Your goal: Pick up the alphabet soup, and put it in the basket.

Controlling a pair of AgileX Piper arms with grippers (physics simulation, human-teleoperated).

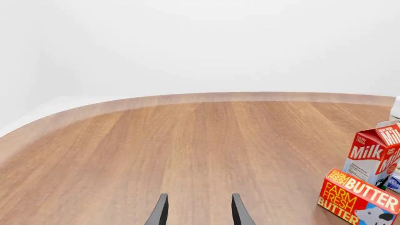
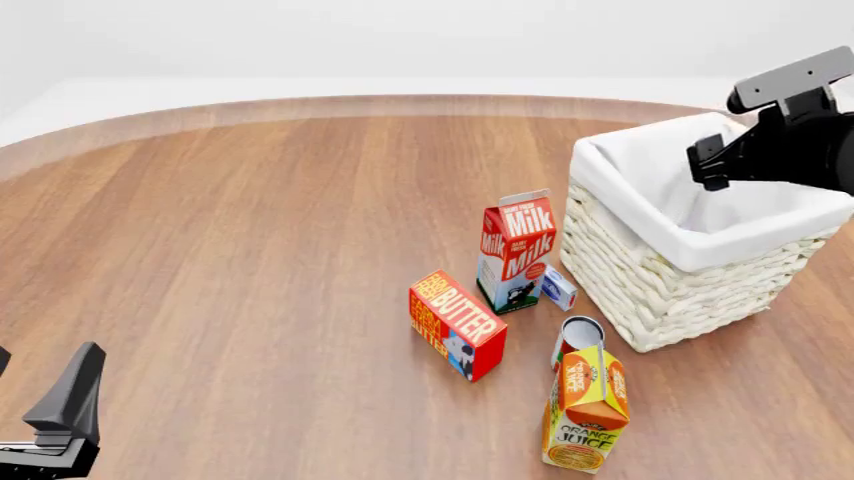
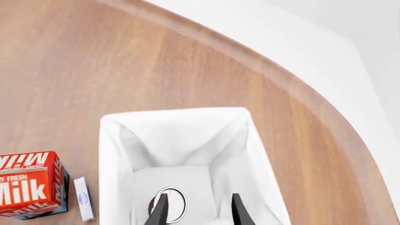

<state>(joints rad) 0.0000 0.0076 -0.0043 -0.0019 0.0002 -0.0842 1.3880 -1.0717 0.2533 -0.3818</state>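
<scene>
1. The soup can (image 3: 176, 204) seems to lie on the cloth floor of the basket (image 3: 109, 154). In your right wrist view only its round white top shows; the label is hidden.
2. Your right claw (image 3: 200, 197) hangs over the basket's opening with its fingers apart. The can's top shows far below, partly behind one finger and not pinched between the two, so I judge the can released.
3. By that reading the main job is done: the can is inside. What is left for you is to lift the right arm straight up, clear of the basket's rim, without catching the cloth.
4. Your left claw (image 1: 200, 197) is well away from the basket, low over bare wood, fingers apart with nothing between them.
5. Just beside the basket stand a milk carton (image 2: 514, 250) and a small blue-and-white box (image 2: 558, 288). A second can (image 2: 578, 335) sits close to the basket's near corner, with a juice carton (image 2: 585, 410) just in front of it.
6. A butter box (image 2: 457, 325) lies further from the basket than the milk carton does.
7. The worktop (image 2: 240, 250) is brown wood grain with a curved far edge. Beyond it the room is plain pale wall.
</scene>
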